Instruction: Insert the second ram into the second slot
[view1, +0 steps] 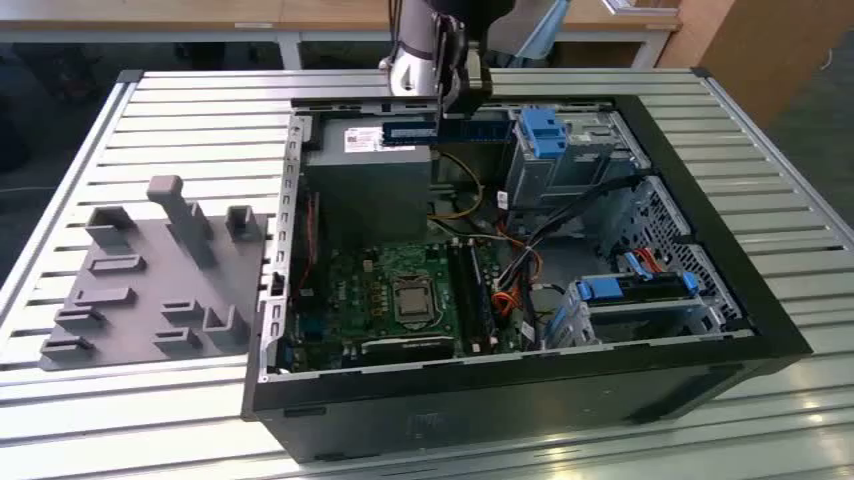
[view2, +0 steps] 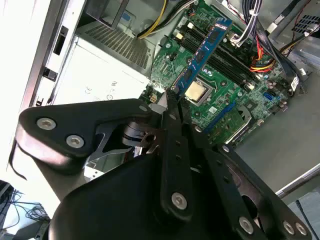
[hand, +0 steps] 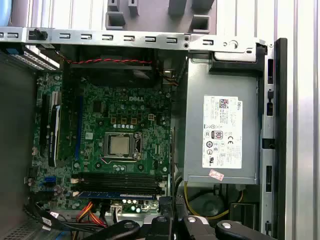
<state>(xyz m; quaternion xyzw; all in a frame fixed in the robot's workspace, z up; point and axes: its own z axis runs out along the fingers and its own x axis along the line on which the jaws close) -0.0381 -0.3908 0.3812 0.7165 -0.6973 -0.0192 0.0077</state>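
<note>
Contact is made between the gripper (view1: 450, 114) and the second ram (view1: 441, 130): the jaws are clamped on the blue stick, which is gripped from above. In the exterior view the stick is held level over the far end of the open computer case (view1: 534, 410). It is placed above the grey power supply (view1: 367, 185) and just beside a light-blue drive-bay latch (view1: 541, 128) on the exterior view's right. It is kept clear of the green motherboard (view1: 354, 300) and well apart from the dark memory slots (view1: 477, 290), which are set beside the processor socket (view1: 411, 298).

In the second wrist view the stick (view2: 202, 52) is seen projecting from the black fingertips (view2: 171, 120), with the processor socket (view2: 197, 92) and the slots (view2: 227, 62) lying behind it.

In the first wrist view the power supply (hand: 222, 100) is shown with a white label, and the socket (hand: 120, 145) and the slots (hand: 117, 180) are seen on the board.

The case is set on a slatted metal table (view1: 187, 120). A grey fixture block (view1: 147, 290) is placed on that table, at the exterior view's left of the case.
</note>
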